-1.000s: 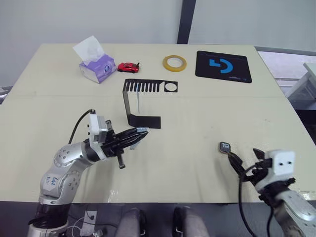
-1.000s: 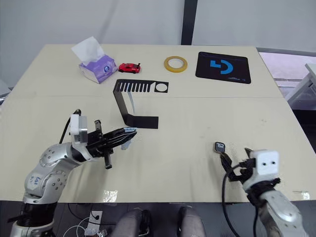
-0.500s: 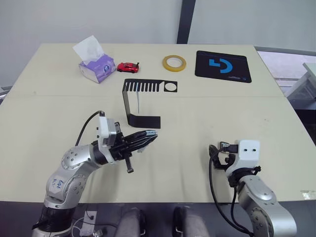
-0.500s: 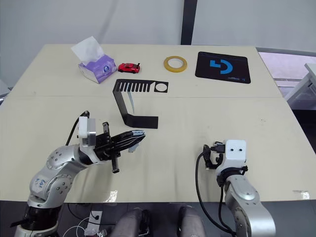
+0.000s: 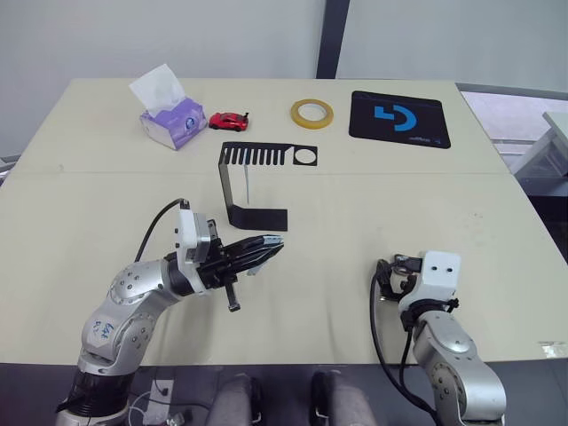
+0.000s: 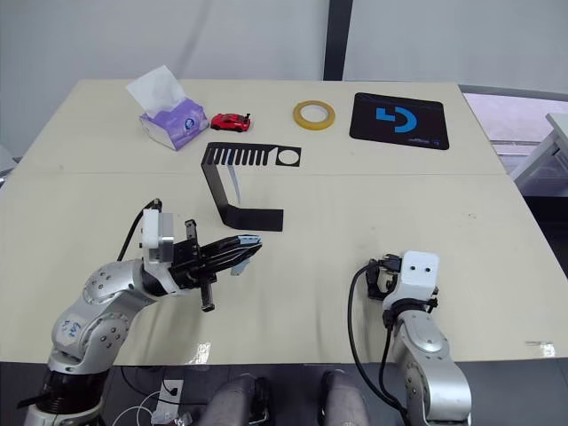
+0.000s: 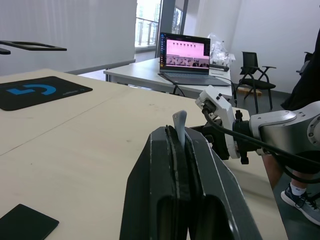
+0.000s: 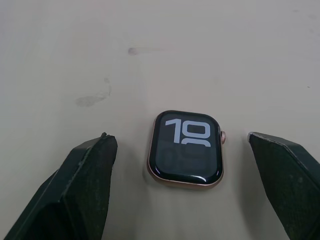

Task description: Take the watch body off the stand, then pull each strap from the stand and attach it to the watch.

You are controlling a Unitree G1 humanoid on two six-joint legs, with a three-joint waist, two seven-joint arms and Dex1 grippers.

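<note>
The counter (image 5: pixel 373 222) carries the black stand (image 5: pixel 253 182), with one pale strap (image 5: pixel 249 187) hanging from its slotted top plate. The left gripper (image 5: pixel 271 248) is clamped on another strap (image 7: pixel 179 125) near the stand's base. The right gripper (image 8: pixel 182 185) has its fingers spread wide around the watch body (image 8: pixel 186 148), which lies flat on the counter between them.

We see a rounded-square watch body (image 8: pixel 185 154) with glossy black glass and a rosy metallic rim lying on the matt, smudged beige tabletop (image 8: pixel 100 50).
</note>
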